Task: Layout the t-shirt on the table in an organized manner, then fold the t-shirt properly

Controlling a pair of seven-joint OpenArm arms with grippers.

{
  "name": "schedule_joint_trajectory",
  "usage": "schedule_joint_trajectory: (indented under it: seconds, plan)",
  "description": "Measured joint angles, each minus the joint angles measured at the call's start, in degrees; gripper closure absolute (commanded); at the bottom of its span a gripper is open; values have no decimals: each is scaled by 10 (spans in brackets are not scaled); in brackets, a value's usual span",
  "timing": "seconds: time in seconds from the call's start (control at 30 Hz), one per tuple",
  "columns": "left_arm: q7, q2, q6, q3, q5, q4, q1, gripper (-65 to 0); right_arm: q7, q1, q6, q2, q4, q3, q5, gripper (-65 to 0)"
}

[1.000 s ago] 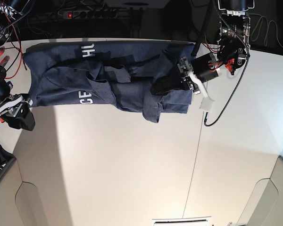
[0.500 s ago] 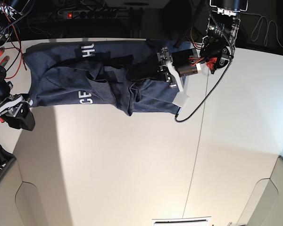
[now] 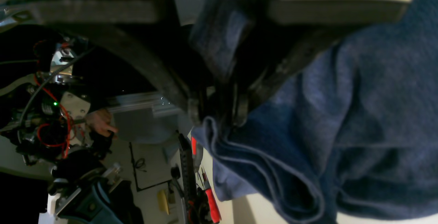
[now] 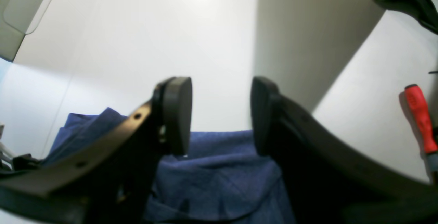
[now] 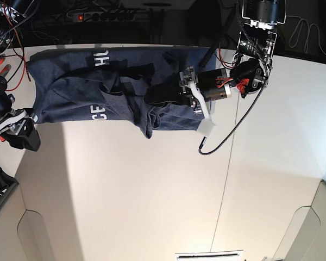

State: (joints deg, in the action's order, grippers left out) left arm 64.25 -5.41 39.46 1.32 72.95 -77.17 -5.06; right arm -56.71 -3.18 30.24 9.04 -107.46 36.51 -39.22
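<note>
the t-shirt (image 5: 98, 89), heathered navy with white block lettering, lay bunched and creased along the far edge of the white table (image 5: 152, 190), spread from the base view's left side to just past the middle. parts of the lettering showed, "hu" near the far edge and "ce" on the near side. several folds overlapped in the middle, and a rumpled flap hung toward the near side.

the left gripper (image 5: 162, 95) was raised well above the table over the shirt's right-hand part in the base view, reaching across the cloth. in the left wrist view its fingertips (image 3: 239, 106) stood close together with a fold of shirt fabric rising between the fingers; whether they actually pinched the cloth could not be told from the pictures.

the right gripper (image 4: 220, 114) sat at the shirt's left end in the base view, near the table edge. in its wrist view the two round pads (image 4: 178, 114) stood clearly apart with nothing between them, blue cloth lying just below and beyond.

a red-handled tool (image 4: 419, 114) lay at the table's side. a thin dark seam (image 5: 225, 179) crossed the tabletop.
</note>
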Motion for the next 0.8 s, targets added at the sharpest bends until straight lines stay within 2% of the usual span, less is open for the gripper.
schedule_joint_trajectory:
  seconds: [0.03, 0.13, 0.2, 0.5, 0.6, 0.7, 0.8]
  plan:
    - [-3, 0, 0, 0, -1, 0, 0, -162, 0, 0, 0, 0, 0, 0, 0, -278]
    - [-5, 0, 0, 0, -23, 0, 0, -308, 0, 0, 0, 0, 0, 0, 0, -278]
    - [-10, 0, 0, 0, -38, 0, 0, -353, 0, 0, 0, 0, 0, 0, 0, -278]
    - [-34, 0, 0, -3, -50, 0, 2, -353, 0, 0, 0, 0, 0, 0, 0, -278]
    - [-34, 0, 0, -23, -50, 0, 7, -352, 0, 0, 0, 0, 0, 0, 3, -278]
    - [-34, 0, 0, -57, -49, -4, 8, -353, 4, 0, 0, 11, 0, 0, 31, -278]
    - [-34, -2, 0, -89, -49, -5, 8, -352, 22, 0, 0, 34, 0, 0, 86, -281]
